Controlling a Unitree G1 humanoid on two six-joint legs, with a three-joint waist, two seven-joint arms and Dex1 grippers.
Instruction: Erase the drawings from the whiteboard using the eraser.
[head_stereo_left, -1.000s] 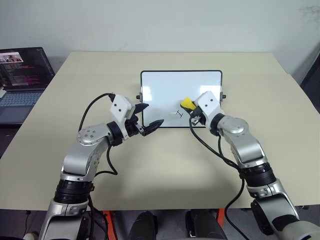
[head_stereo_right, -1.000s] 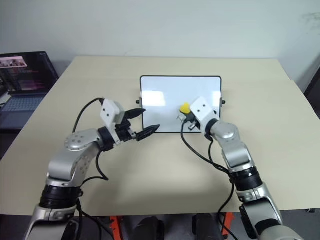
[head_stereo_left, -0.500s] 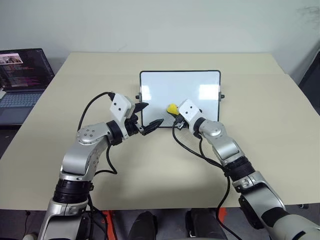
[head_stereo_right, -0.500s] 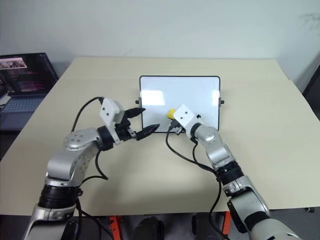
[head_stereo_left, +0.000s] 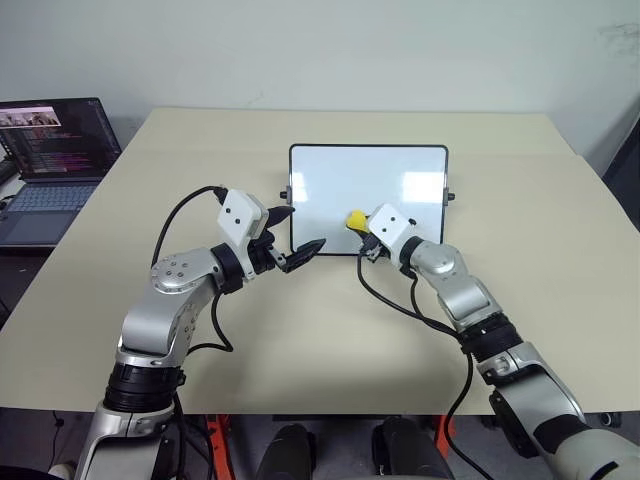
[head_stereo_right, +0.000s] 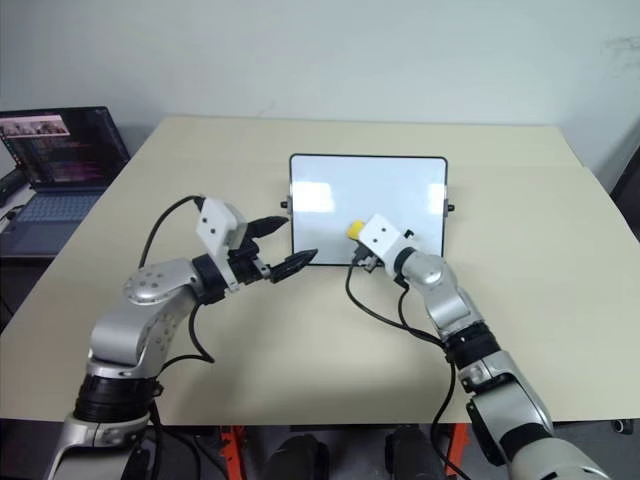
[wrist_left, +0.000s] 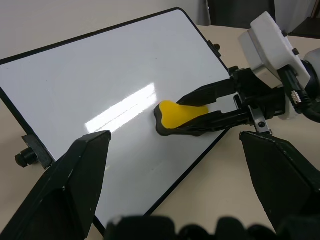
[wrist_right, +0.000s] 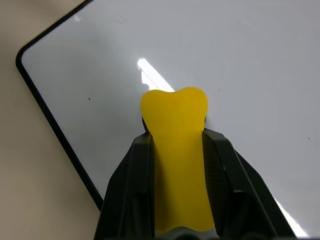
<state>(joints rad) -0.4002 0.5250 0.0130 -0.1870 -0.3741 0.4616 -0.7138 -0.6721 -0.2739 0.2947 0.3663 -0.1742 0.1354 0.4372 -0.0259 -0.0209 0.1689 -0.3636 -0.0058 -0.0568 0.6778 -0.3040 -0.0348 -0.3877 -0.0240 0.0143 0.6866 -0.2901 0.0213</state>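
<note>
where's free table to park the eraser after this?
Bare table runs wide to the right of the whiteboard, and there is a strip behind it. The near edge in front of both arms is bare too. It is crowded at the board's front, where the left claw and right claw with the eraser meet.

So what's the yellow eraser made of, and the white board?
The eraser looks like smooth, matte yellow plastic or foam with a dark, maybe felt, underside. The whiteboard looks like hard glossy coated board: bright light streaks reflect off it. Its thin black frame is probably plastic.
</note>
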